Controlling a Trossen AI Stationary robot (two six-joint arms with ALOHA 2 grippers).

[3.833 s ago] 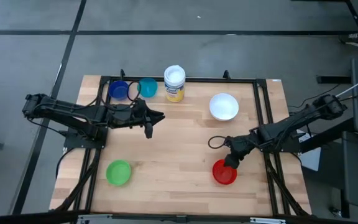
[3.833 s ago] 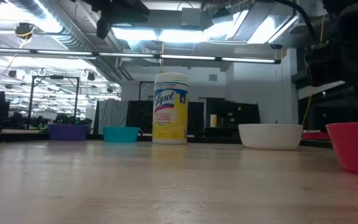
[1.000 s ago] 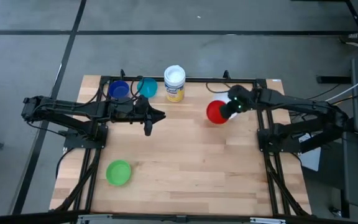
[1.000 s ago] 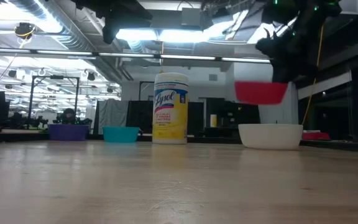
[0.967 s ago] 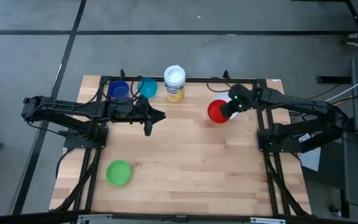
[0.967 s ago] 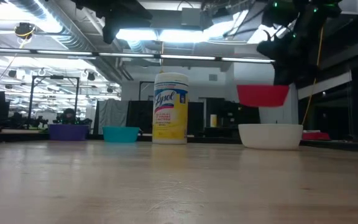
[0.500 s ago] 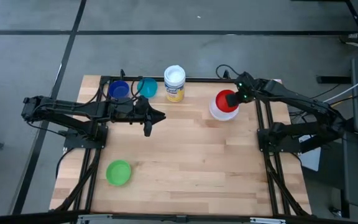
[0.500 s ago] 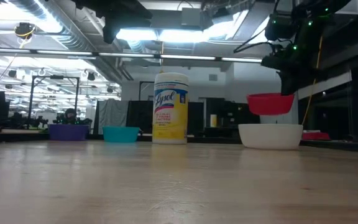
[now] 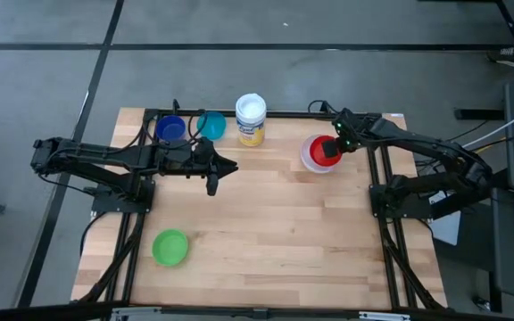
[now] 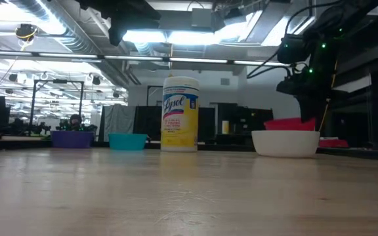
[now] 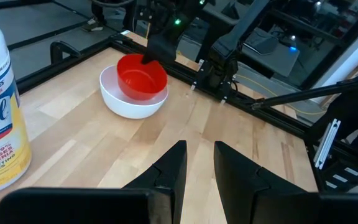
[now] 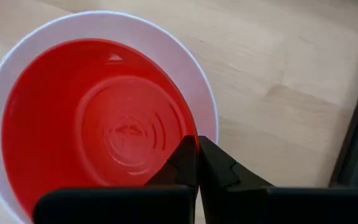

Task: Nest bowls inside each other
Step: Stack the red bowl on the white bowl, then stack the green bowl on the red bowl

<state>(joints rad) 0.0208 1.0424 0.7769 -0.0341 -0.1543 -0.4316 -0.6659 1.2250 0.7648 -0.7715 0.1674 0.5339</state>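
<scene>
The red bowl [image 9: 318, 151] sits inside the white bowl [image 9: 307, 161] at the far right of the table, with my right gripper [image 9: 333, 147] shut on it. In the low view its red rim [image 10: 286, 122] shows just above the white bowl [image 10: 285, 143]. The dark blue bowl [image 9: 169, 129] and the teal bowl [image 9: 211, 125] stand side by side at the far edge. The green bowl [image 9: 169, 247] rests at the near left. My left gripper [image 9: 217, 169] hangs open over the table's left middle with nothing between its fingers [image 11: 174, 168]. My right gripper pinches the red bowl's rim [image 12: 191, 132] on its right side, one finger inside the bowl and one outside. The fingers come from above, slanting down. The red bowl is down in the white bowl [image 12: 207, 93], its rim a little above the white rim.
A yellow-labelled canister with a white lid [image 9: 250, 119] stands upright at the far edge between the teal bowl and the white bowl. A black frame rail [image 9: 375, 152] runs close to the right of the white bowl. Bare wood spans the table's middle and near right.
My right gripper has carried the red bowl toward the table's far right and down. The bowl hung clear above the white bowl's left side; it now sits inside the white bowl. The gripper stays shut on its rim.
</scene>
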